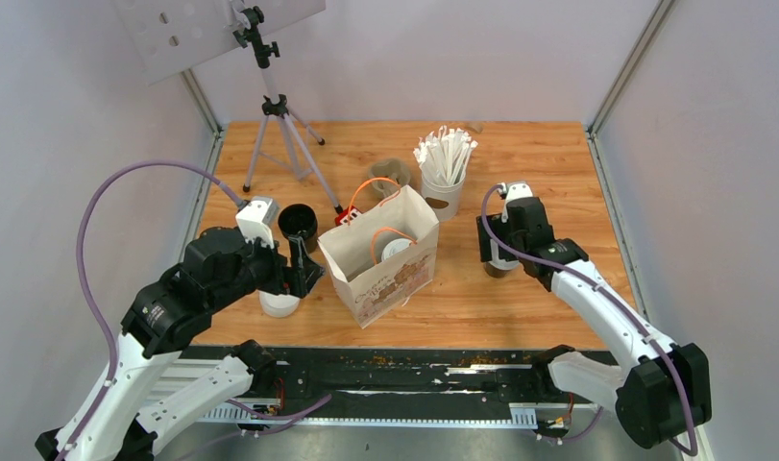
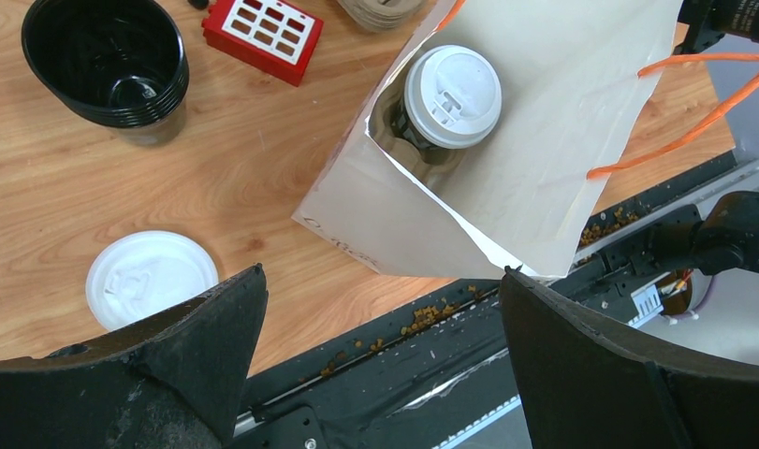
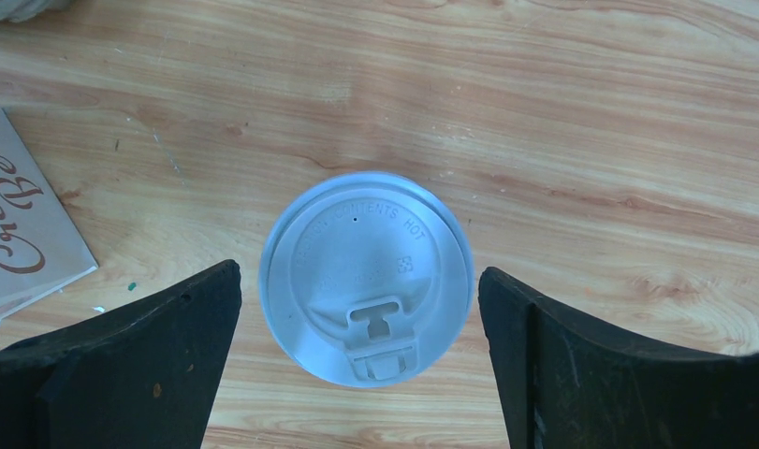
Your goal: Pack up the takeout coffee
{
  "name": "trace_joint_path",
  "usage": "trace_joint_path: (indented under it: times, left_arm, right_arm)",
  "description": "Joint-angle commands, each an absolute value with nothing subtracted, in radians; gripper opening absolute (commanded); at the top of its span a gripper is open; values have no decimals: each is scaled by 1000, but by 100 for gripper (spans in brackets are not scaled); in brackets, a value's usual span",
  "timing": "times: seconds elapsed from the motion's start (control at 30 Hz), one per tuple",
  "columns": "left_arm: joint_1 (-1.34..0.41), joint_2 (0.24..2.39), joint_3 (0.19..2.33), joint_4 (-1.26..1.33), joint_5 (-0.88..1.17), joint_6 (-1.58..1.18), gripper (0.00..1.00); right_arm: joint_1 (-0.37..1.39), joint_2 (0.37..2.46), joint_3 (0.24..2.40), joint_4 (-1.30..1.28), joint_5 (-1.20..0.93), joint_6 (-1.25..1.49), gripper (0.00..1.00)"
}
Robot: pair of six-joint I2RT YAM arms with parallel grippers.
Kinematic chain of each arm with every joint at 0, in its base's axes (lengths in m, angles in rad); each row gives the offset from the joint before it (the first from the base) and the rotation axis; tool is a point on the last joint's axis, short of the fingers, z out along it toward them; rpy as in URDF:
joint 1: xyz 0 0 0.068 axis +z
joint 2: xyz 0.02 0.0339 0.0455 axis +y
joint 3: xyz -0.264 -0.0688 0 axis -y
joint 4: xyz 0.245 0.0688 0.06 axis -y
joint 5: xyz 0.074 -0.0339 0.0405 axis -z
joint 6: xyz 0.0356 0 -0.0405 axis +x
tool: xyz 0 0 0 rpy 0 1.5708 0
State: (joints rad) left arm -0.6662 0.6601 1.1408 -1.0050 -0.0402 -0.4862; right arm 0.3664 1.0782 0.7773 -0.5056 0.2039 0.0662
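One takeout coffee cup (image 2: 452, 96), dark with a white lid, stands inside the open paper bag (image 2: 553, 122), in a beige pulp holder; its lid also shows in the top view (image 1: 397, 250). The second cup (image 3: 366, 276) stands on the table right of the bag. My right gripper (image 3: 361, 318) is open, directly above it, with one finger on each side of the lid and not touching it. In the top view the right gripper (image 1: 501, 255) hides most of that cup (image 1: 500, 270). My left gripper (image 2: 385, 309) is open and empty, left of the bag (image 1: 380, 259), near the table's front edge.
A stack of black cups (image 2: 106, 65), a red block (image 2: 263, 33) and a stack of white lids (image 2: 151, 278) lie left of the bag. A white cup of wrapped sticks (image 1: 445, 173), beige pulp trays (image 1: 390, 173) and a tripod (image 1: 279, 125) stand behind it.
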Motion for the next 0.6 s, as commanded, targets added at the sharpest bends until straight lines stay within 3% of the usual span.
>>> trace_joint_path:
  times: [0.0, 0.57]
  left_arm:
    - [-666, 666, 1156, -973, -30, -488, 100]
    - [-666, 643, 1135, -963, -31, -476, 100]
  right_arm:
    - [373, 1097, 777, -481, 206, 51, 97]
    - [370, 1109, 755, -463, 212, 43, 94]
